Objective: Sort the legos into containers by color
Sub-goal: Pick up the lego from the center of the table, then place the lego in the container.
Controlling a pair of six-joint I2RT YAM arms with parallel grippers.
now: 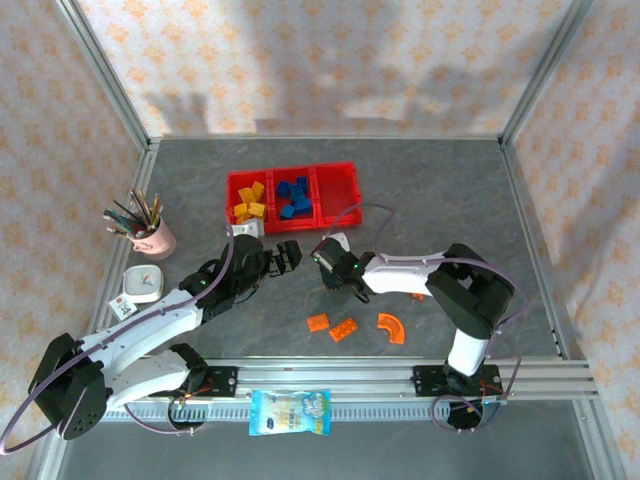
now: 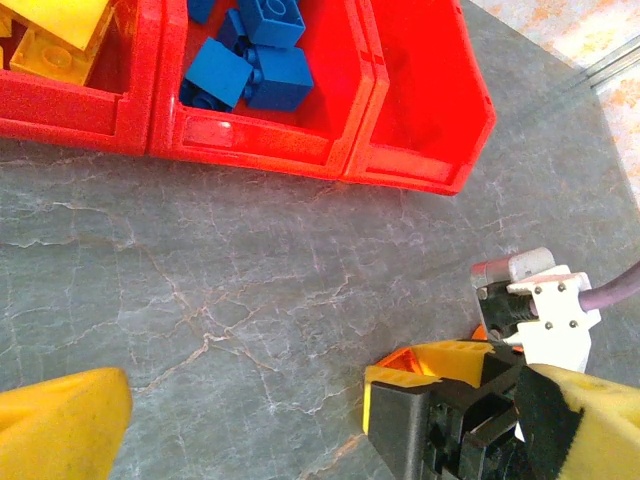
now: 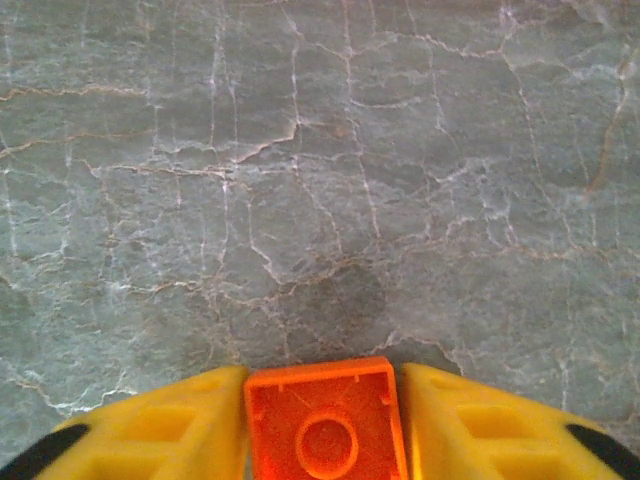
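The containers point(image 1: 345, 190) form a red three-bin tray at the back of the table. Yellow legos point(image 1: 250, 202) lie in its left bin and blue legos point(image 1: 294, 196) in the middle one; the right bin point(image 2: 425, 90) holds nothing. My right gripper point(image 3: 325, 385) is low over the table, shut on a small orange lego point(image 3: 325, 430) whose hollow underside faces the camera. My left gripper point(image 1: 288, 255) hangs open just left of the right gripper point(image 1: 330, 262), nothing between its fingers. Three more orange legos point(image 1: 343, 329) lie near the front, one of them a curved arc point(image 1: 391, 327).
A pink pen cup point(image 1: 152, 238) and a small white box point(image 1: 142, 283) stand at the left. A blue-and-white snack packet point(image 1: 290, 412) lies on the front rail. Another orange piece point(image 1: 417, 296) peeks out beside the right forearm.
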